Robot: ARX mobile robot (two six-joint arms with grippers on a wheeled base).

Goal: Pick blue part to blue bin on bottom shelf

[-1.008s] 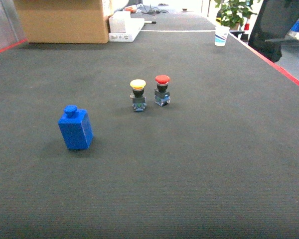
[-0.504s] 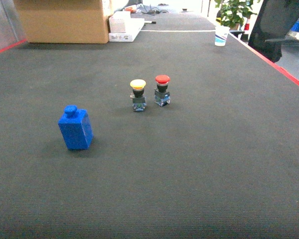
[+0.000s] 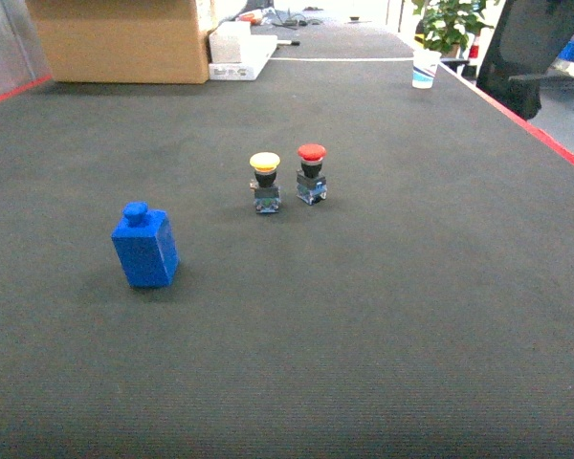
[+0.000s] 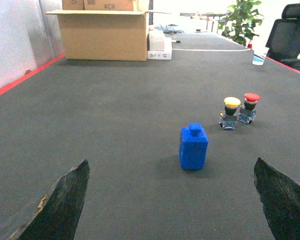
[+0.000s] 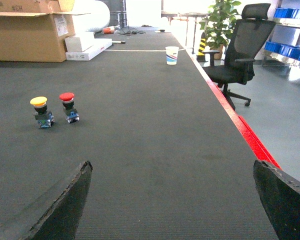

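Blue part [image 3: 145, 249]: solid blue block, small knob on top, upright on dark tabletop [image 3: 383, 316], left of centre in head view. Yellow button [image 3: 265, 182] and red button [image 3: 311, 173] side by side, well apart from it, farther back. Cardboard box [image 3: 120, 38] at far edge. Nothing blocking part. Left tool [image 4: 172, 200] spread wide, empty; right tool [image 5: 172, 200] spread wide, empty.

Left gripper [image 4: 172, 200]: only fingertips [image 4: 60, 202] visible, rest cut by bottom edge. Right gripper [image 5: 172, 200]: same (wrist view). Neither visible in head view. Cardboard box [image 3: 124, 38]: top cut off in head view; print on it [image 4: 109, 6] too small to read. Office chair [image 3: 536, 48] right of box: cropped by frame edge.
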